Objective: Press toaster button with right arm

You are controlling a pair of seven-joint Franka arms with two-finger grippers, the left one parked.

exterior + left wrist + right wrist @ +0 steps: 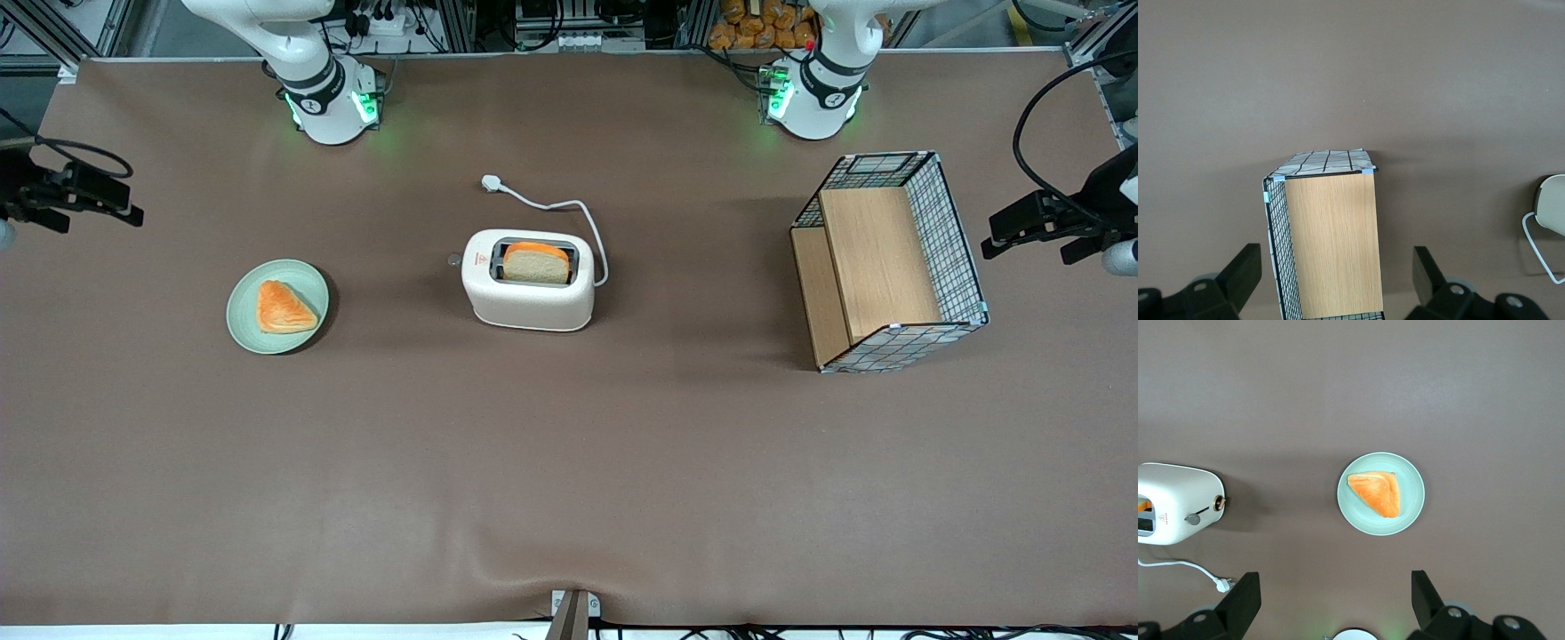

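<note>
Brown table cover [569, 462] filling almost the whole front frame. Wire-and-wood basket [951, 240] in the middle band of that frame toward the parked arm's end, tipped so its open side faces the camera, wooden panels visible inside. Right arm [320, 89] with its base at the top edge of the front frame, green lights lit at the base; its gripper [120, 203] at the frame's edge on the working arm's end, held above the table, well apart from everything on it. In the right wrist view, black fingers [1241, 600] spread wide with nothing between them, hanging high over the plate and the toaster. Toaster [529, 302] at the centre of the front frame, upright, cream-white, small red logo on its top. Pale green plate [244, 320] level with the toaster in the frame, between it and the gripper, apart from both. Triangular orange pastry [284, 307] lying flat on the plate. Bread slice [536, 263] standing in the toaster's slot, golden crust up, top above the rim. White cord [591, 222] looping from the toaster's end toward the top of the frame, ending in a white plug [492, 183] flat on the cover. Toaster button [454, 260], small grey knob, sticking out of the toaster's end that faces the plate, untouched.
</note>
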